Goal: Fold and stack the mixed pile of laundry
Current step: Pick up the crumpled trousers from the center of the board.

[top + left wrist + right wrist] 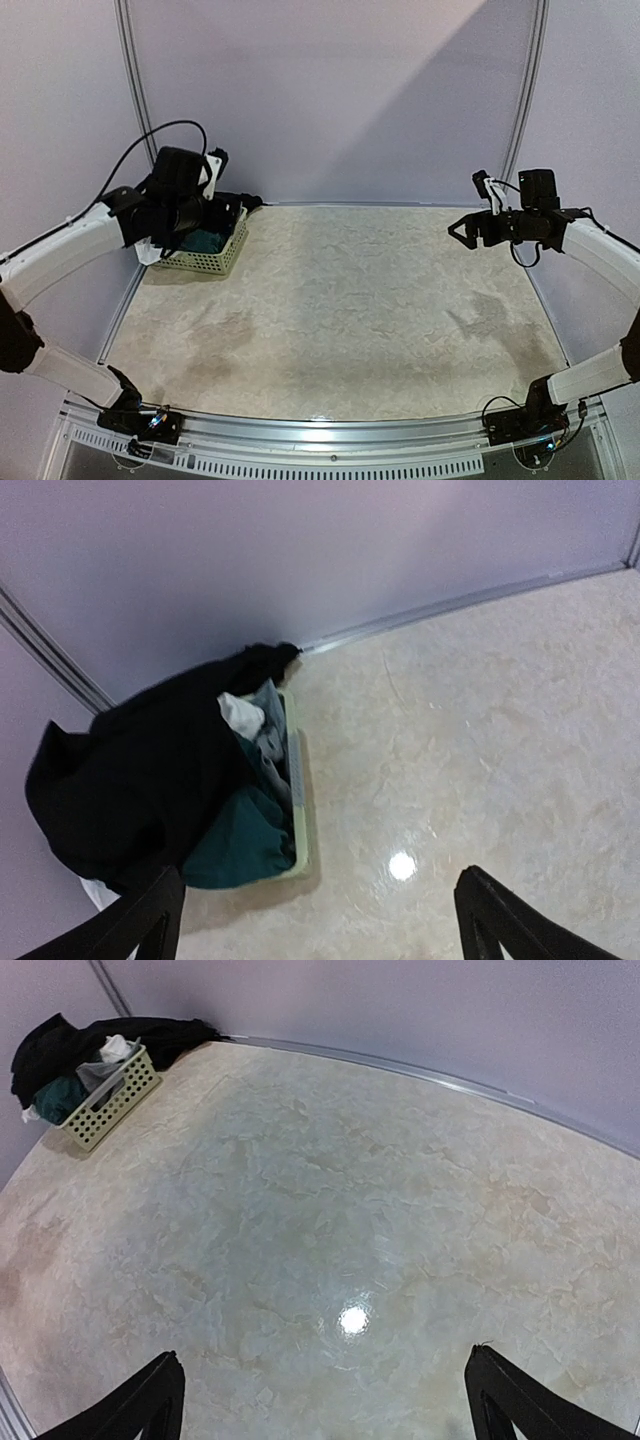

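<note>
Marbled beige bench (330, 330) carrying pale perforated plastic basket (105, 1110) heaped with long black trousers (130, 770), teal-green shorts (240, 845), white cloth (240, 712), awaiting folding. Left end effector (318, 890), right end effector (325, 1365) spread apart, empty, ready to reach.

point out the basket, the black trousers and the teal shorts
basket (112, 1106): right wrist view, perforated side wall
black trousers (130, 780): left wrist view, middle of the draped bulk
teal shorts (240, 845): left wrist view, the exposed fold
</note>
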You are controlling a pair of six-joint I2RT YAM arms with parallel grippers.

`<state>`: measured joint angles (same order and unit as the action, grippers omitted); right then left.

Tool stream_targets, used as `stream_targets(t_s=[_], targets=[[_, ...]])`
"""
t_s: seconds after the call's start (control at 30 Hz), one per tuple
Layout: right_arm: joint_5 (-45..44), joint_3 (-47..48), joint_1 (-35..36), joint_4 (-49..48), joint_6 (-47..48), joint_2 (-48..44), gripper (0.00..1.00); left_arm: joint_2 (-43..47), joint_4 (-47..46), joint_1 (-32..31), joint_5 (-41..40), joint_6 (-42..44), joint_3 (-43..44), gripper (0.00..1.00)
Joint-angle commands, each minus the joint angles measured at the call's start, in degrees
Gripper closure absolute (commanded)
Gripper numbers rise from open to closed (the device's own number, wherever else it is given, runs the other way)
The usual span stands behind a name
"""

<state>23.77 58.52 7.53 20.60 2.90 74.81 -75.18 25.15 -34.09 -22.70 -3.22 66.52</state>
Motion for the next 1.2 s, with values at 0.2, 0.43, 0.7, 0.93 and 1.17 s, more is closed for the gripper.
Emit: stream_targets(t_s=[0.2, 0.43, 0.7, 0.93, 1.17], targets=[[7.75, -3.62, -0.06, 2.09, 11.57, -5.39, 0.01, -18.56, 25.66, 5.74, -4.7, -7.89, 31.16, 0.05], [8.7, -3.77, -0.72, 2.78, 12.7, -5.56, 0.01, -32.92, 34.3, 10.22, -4.36, -9.38, 43.49, 0.04], [11.37, -4.12, -3.08, 3.25, 12.9, -5.16, 0.01, -40.36, 31.38, 13.52, -5.85, -10.74, 46.41, 0.09], [11.98, -4.12, -4.09, 3.71, 13.6, -4.3, 0.01, -43.2, 30.51, 15.21, -9.97, -9.74, 48.06, 0.16], [12.21, -4.05, -4.61, 4.06, 14.06, -3.41, 0.01, -48.27, 31.75, 18.01, -7.95, -7.75, 52.24, 0.2]])
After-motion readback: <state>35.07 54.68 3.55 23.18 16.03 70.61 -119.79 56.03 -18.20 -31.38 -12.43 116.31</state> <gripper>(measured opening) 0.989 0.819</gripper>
